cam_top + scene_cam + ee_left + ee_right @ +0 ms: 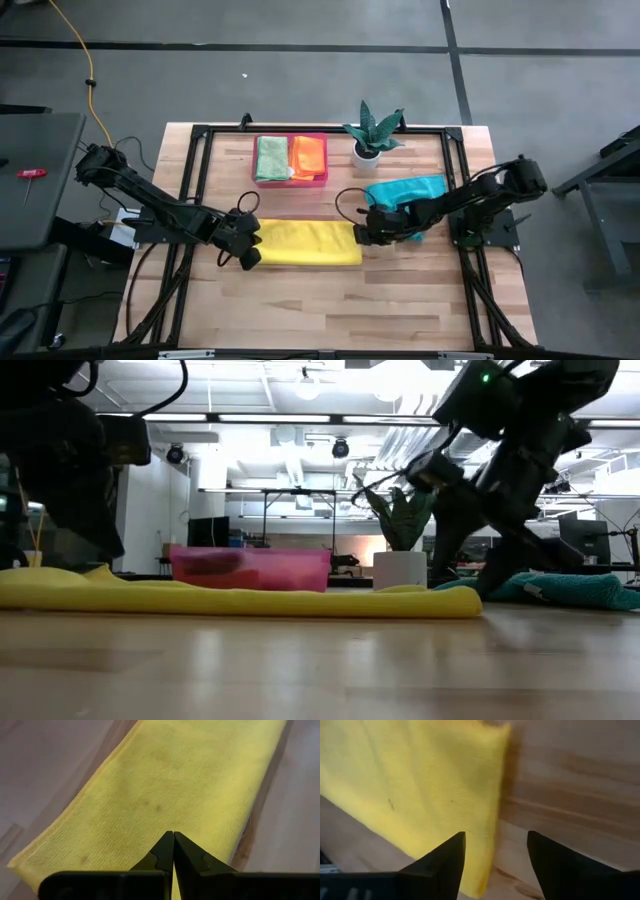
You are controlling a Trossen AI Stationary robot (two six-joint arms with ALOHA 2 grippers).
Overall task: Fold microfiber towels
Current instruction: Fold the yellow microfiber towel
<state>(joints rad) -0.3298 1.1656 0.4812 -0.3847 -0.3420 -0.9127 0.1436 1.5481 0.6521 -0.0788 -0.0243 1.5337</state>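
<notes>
You see the yellow towel [305, 243] lying as a long folded strip in the middle of the table [400, 310]. Your left gripper [173, 851] is at its left end, fingers pressed together over the cloth. Your right gripper [495, 855] is at the right end, fingers spread apart, with the towel's edge between them. The teal towel [412, 190] lies under the right arm. The green towel [270, 158] and orange towel [309, 155] rest in the pink tray [290, 182].
</notes>
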